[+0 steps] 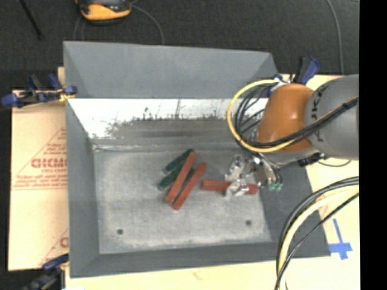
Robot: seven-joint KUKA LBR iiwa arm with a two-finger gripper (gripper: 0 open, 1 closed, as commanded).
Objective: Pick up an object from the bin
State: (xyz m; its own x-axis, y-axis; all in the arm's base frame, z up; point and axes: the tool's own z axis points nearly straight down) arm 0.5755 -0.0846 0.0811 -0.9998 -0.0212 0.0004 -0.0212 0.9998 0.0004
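The gripper (pixel 243 183) was set over the red block (pixel 213 186), seemingly favoured as lying loose beside the crossed sticks (pixel 181 177); its spread could not be told.

sticks (pixel 181 177) heaped mid-bin, left floor (pixel 121 207) open

The bin (pixel 121 222) is grey metal, matt and finely speckled on its floor. Its back wall (pixel 157 118) looks lighter, with dark scuffs and scratches. Near the floor's middle, the 2 long red-brown bars (pixel 184 180) look matt and smooth; whether they are painted wood or plastic I cannot tell. The dark green bars (pixel 176 162) against them share that dull finish, as does the red-brown bar (pixel 211 185) nearer the right wall. The gripper (pixel 242 183) is bare metal with bright glints. The orange cover (pixel 289 110) on the wrist is smooth, glossy plastic.
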